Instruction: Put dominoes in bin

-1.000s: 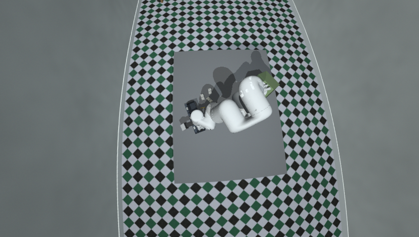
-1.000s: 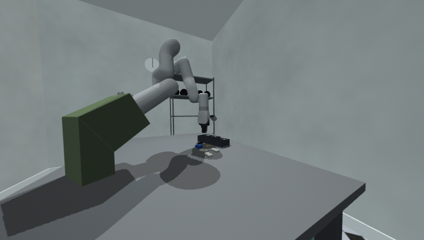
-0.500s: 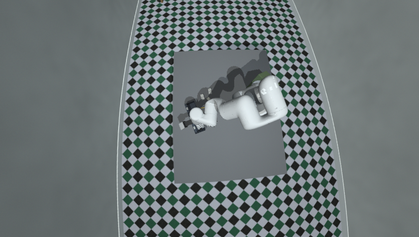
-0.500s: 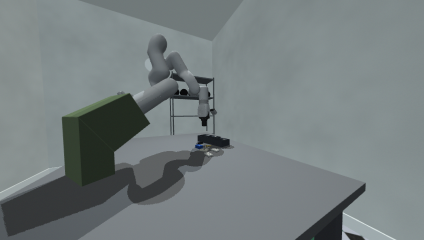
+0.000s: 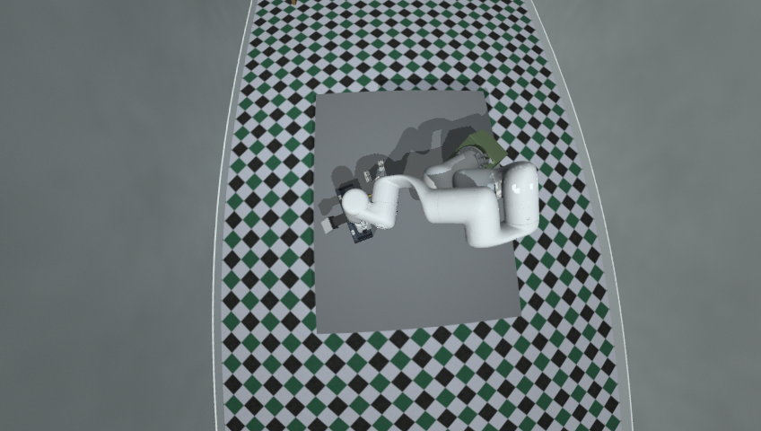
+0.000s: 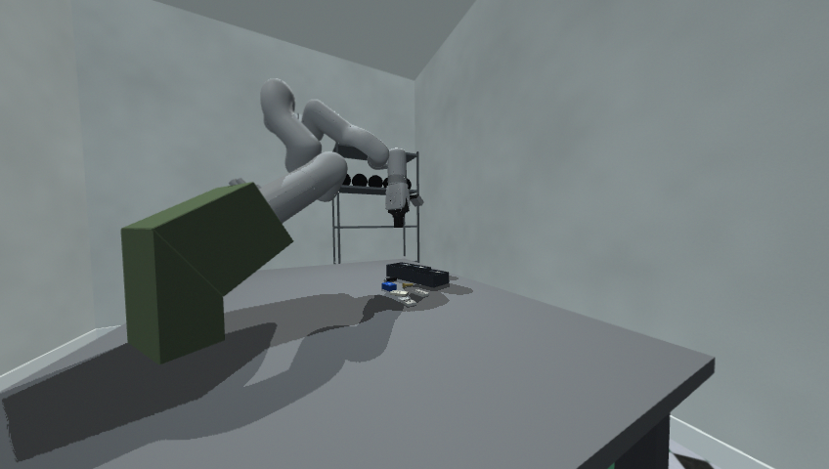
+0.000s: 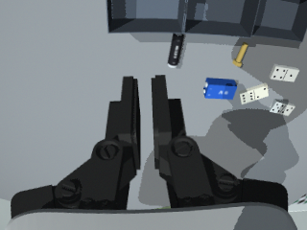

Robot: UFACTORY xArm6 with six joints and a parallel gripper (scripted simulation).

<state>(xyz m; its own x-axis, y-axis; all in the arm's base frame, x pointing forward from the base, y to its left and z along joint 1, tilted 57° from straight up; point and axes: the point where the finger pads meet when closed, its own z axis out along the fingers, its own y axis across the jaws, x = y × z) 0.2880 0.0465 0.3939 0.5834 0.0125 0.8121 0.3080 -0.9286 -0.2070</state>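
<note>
Three white dominoes (image 7: 283, 75) (image 7: 253, 94) (image 7: 282, 107) lie flat on the grey table at the right of the wrist view. They also show as small pale tiles in the exterior view (image 6: 407, 296). A dark row of bins stands beyond them. My gripper (image 7: 145, 96) (image 6: 398, 219) hangs high above the table, in front of bin H. Its fingers are shut with only a thin gap, and nothing is between them.
Bins A (image 7: 224, 0) and P (image 7: 282, 7) adjoin bin H. A blue block (image 7: 221, 88), a yellow bolt (image 7: 241, 56) and a dark pen-like stick (image 7: 176, 52) lie in front of the bins. The green robot base (image 6: 192, 261) stands at the table's other side.
</note>
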